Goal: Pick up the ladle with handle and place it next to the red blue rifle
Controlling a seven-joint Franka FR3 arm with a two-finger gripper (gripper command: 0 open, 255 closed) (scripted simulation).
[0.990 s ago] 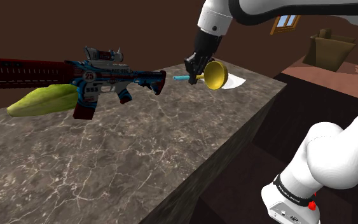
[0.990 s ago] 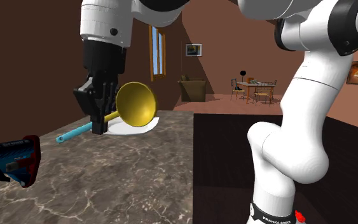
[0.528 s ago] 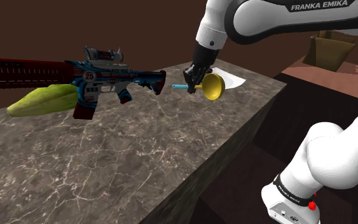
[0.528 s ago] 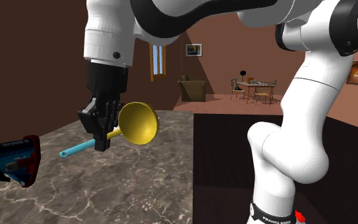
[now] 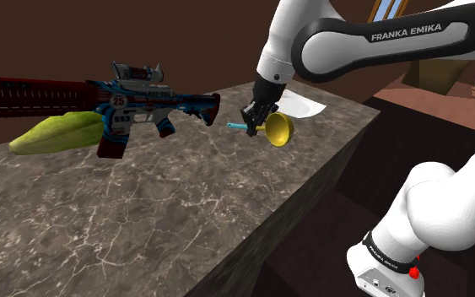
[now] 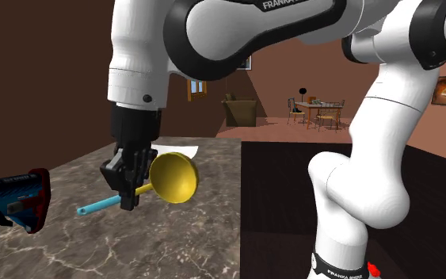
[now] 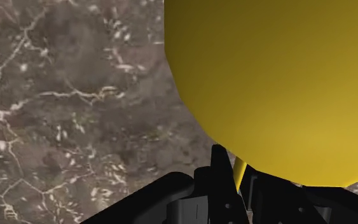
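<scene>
shoulder: we look down over counter (image 5: 143,219) from the side | second: low, close, shares ladle (image 6: 173,178) | wrist: down onto counter, near

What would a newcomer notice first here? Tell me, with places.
First, the yellow-bowled ladle with a light-blue handle, clamped by its handle in the black jaws over the brown veined marble counter. Next, the long red and blue rifle lying at the shoulder view's left, with a yellow-green oblong thing beside it.
</scene>
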